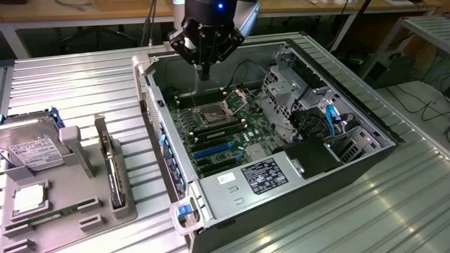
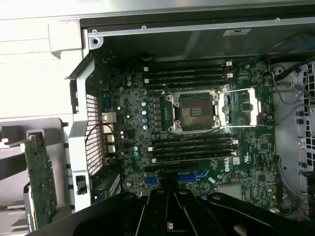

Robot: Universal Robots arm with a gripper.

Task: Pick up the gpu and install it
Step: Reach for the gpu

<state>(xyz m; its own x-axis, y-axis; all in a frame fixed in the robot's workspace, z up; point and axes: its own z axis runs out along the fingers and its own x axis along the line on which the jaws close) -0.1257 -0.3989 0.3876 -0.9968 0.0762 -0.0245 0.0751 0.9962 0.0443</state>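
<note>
The gpu [image 1: 113,171] stands on its edge in a slot of the grey holder tray [image 1: 67,211], at the exterior view's left of the open computer case [image 1: 281,174]. The wrist view shows its green board [image 2: 39,184] beside the case's rear wall. My gripper [image 1: 204,71] hangs shut and empty above the far end of the case, over the motherboard [image 1: 225,126]. Seen from the wrist, the closed fingers [image 2: 167,196] point down at the board near the blue expansion slots [image 2: 189,177].
A silver hard drive [image 1: 28,145], a processor [image 1: 28,199] and a memory stick [image 1: 52,215] also rest in the holder tray. Inside the case are the empty processor socket [image 2: 194,110], the power supply [image 1: 256,179] and a drive cage [image 1: 288,87] with cables. Ribbed metal tabletop [image 1: 393,211] surrounds everything.
</note>
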